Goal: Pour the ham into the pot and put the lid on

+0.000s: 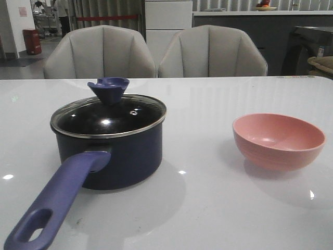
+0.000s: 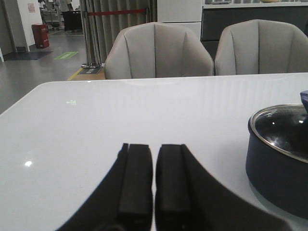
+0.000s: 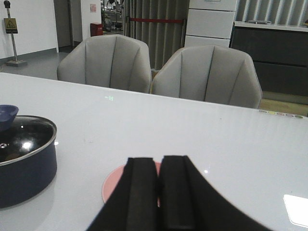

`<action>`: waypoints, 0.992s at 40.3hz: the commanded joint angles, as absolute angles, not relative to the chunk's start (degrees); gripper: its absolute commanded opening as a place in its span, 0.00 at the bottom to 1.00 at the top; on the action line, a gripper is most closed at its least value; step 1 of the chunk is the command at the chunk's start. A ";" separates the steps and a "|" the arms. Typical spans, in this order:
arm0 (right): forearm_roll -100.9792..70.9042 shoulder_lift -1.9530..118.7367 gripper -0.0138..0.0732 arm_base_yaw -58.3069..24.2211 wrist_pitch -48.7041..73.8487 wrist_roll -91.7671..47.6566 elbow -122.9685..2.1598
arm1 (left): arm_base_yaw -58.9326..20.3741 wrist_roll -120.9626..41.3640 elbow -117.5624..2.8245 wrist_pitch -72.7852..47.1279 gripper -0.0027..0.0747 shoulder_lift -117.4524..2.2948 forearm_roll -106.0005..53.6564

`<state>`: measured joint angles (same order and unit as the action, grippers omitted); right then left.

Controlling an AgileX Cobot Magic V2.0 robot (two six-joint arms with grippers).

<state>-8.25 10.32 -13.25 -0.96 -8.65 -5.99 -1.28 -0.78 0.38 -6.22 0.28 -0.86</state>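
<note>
Pot point(image 1: 112, 151) is sitting on the left half of the white counter point(image 1: 208, 208), dark navy, its long purple-blue handle point(image 1: 57, 200) running toward the robot and slightly leftward. Glass lid point(image 1: 108, 115) is already resting on the pot, its blue knob point(image 1: 108, 88) pointing up. Ham cannot be made out through the dark glass, so whether it is inside is uncertain. Further right, well apart from the pot, a pink bowl point(image 1: 278, 140) is standing upright and looking empty. Left gripper point(image 2: 154, 183) is hovering with its jaws nearly touching and holding nothing; the pot is lying off to its right side. Right gripper point(image 3: 160, 192) is likewise nearly closed and holding nothing, with the bowl point(image 3: 115, 185) just ahead of it and the pot to its left. Judging by this, the task is looking finished. Counter is glossy, reflecting ceiling lights. Behind it, two grey padded chairs point(image 1: 99, 52) are facing the robot in a dim room with curtains.
</note>
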 commanded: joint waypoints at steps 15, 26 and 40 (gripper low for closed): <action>-0.73 -1.59 0.33 -3.59 -6.66 -1.16 1.48 | -1.38 -0.60 2.08 -1.37 0.19 1.47 -1.10; 0.00 -1.58 0.33 -3.43 -6.56 0.89 2.08 | -1.38 -0.60 2.08 -1.37 0.19 1.47 -1.10; 0.00 -1.58 0.33 -3.43 -6.50 0.89 2.08 | -1.38 -0.60 2.08 -1.37 0.19 1.47 -1.10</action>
